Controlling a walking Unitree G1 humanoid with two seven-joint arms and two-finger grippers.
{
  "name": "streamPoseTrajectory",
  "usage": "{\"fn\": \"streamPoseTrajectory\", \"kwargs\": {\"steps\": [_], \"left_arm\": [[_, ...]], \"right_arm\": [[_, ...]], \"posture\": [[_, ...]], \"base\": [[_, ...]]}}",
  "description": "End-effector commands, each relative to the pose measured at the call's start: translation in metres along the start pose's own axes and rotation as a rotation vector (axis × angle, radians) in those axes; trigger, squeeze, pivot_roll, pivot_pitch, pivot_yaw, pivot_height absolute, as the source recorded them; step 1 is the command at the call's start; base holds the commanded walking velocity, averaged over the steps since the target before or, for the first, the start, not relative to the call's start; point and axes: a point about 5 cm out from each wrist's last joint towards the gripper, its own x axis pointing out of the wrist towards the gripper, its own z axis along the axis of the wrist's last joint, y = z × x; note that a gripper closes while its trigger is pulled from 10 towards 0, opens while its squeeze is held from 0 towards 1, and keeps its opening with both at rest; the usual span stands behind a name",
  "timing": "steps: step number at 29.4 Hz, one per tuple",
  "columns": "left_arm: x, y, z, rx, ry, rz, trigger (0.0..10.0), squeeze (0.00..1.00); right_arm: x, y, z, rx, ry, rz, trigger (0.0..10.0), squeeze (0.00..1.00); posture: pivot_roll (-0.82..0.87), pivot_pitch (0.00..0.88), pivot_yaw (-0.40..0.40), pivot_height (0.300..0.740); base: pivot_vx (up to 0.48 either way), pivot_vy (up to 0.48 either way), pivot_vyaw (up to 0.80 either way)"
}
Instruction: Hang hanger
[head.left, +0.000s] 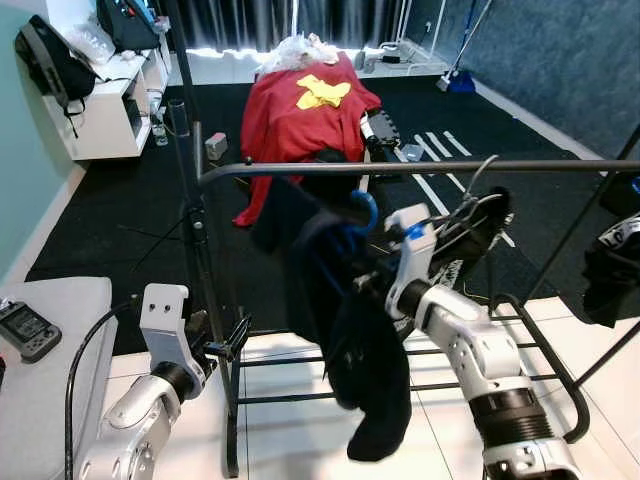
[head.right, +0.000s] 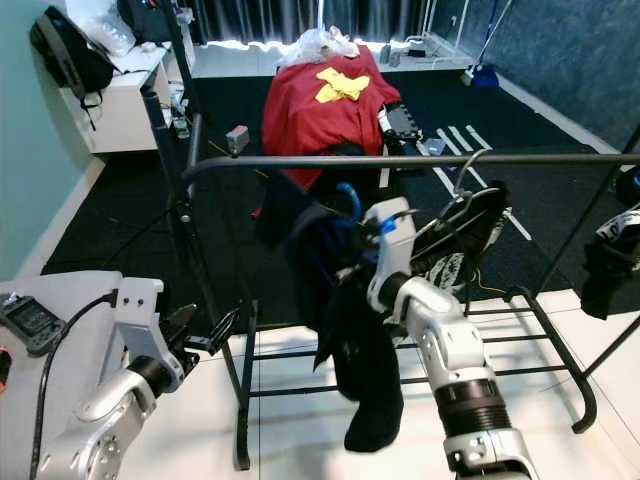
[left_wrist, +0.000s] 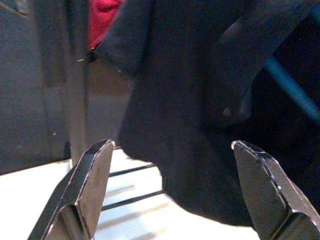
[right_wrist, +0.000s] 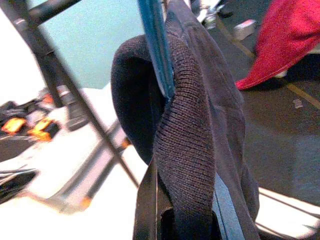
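Black fingers of the left claw (head.left: 228, 345) stand spread beside the rack's upright post (head.left: 205, 290), low down, holding nothing. To its right a dark garment (head.left: 350, 350) droops from a blue hanger (head.left: 362, 215), just under the rail (head.left: 420, 167). The right claw (head.left: 372, 282) pinches hanger and garment together. Behind, a red cloth (head.left: 290, 110) covers a bench.
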Motion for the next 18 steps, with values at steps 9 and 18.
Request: {"fn": "streamPoseTrajectory", "kwargs": {"steps": [9, 18], "left_arm": [[-0.001, -0.003, -0.006, -0.017, 0.021, -0.057, 10.0, 0.00], [-0.001, -0.005, -0.007, -0.023, 0.024, -0.080, 10.0, 0.00]], "right_arm": [[0.021, -0.003, 0.030, 0.002, -0.093, -0.086, 10.0, 0.00], [0.044, 0.024, 0.039, 0.081, -0.118, 0.037, 10.0, 0.00]], "posture": [[-0.07, 0.052, -0.008, 0.740], [-0.06, 0.046, -0.012, 0.740]], "base": [[0.000, 0.000, 0.00], [0.000, 0.000, 0.00]]}}
